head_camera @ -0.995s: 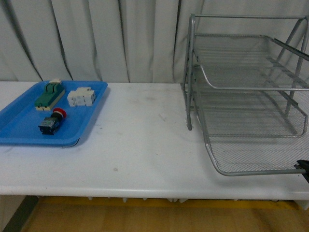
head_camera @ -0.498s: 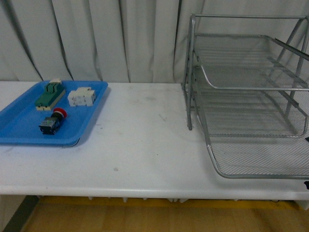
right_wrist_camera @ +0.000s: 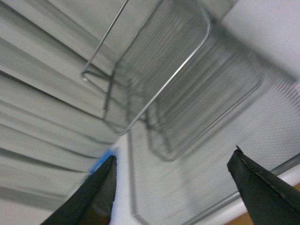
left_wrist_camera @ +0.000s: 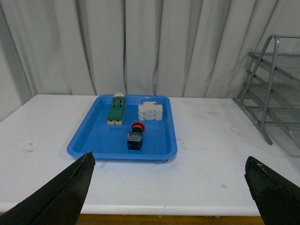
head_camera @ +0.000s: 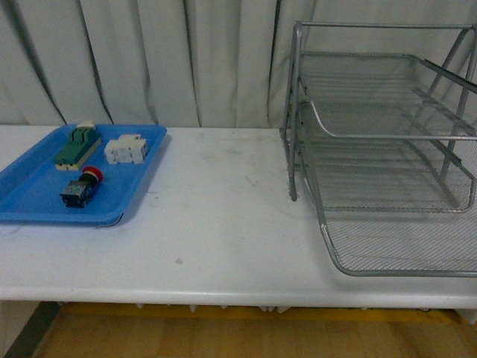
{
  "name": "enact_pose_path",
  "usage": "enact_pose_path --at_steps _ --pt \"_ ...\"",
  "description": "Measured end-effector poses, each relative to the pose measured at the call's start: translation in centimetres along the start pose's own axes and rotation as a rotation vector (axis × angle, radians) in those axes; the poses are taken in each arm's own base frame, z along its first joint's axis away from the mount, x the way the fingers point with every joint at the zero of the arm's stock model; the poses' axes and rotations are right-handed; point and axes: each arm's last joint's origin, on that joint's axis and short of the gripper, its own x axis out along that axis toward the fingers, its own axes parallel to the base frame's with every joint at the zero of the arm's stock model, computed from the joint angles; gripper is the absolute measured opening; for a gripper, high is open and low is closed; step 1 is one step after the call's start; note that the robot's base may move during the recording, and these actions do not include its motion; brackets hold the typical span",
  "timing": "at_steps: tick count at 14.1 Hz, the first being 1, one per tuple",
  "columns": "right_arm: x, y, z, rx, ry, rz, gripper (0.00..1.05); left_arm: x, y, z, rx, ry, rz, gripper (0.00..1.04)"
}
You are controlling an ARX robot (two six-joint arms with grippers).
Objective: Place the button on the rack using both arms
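Front view — DESK: Neither arm shows here. Where does the button lie, and where is the rack?

FIELD: The button lies on its side in the blue tray at nine o'clock on the white counter, red cap toward the curtain. A green block sits at twelve o'clock from it and a white block at about one o'clock, both near but apart from it. The three-tier wire rack stands at three o'clock, well apart from the tray.

DESK: And the tools?

FIELD: The left wrist view has the left tool spread wide, nothing between its fingers, facing the tray from well back. The right wrist view is blurred, but the right tool is likewise parted and empty, near the rack's lowest tier.

DESK: What could go wrong from here?

FIELD: In my judgement, the pick-up. The button is small, and its round cap may let it roll or skid on the smooth tray if the fingers close off-centre. The two blocks nearby could be nudged. A hand-over between arms looks likely, given the gap from tray to rack, and a loose or one-sided grip there could drop the button on the counter. At the rack, the open mesh and raised front rim could catch a tool or tip the button.
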Motion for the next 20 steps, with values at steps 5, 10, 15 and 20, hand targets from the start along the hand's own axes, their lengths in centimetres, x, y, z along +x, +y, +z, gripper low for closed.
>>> enact_pose_path --at_steps 5,10,15,20 --pt "-5.1 1.3 1.5 -0.813 -0.1 -0.005 0.08 0.0 0.0 0.0 0.0 0.0 0.0 0.98" --pt "-6.6 3.0 0.3 -0.864 -0.117 0.031 0.02 0.0 0.0 0.0 0.0 0.0 -0.001 0.98" --pt "-7.6 2.9 0.3 -0.863 -0.123 0.011 0.02 0.0 0.0 0.0 0.0 0.0 0.0 0.98" --pt "-8.3 2.8 0.2 -0.863 -0.122 0.01 0.02 0.0 0.0 0.0 0.0 0.0 0.0 0.98"
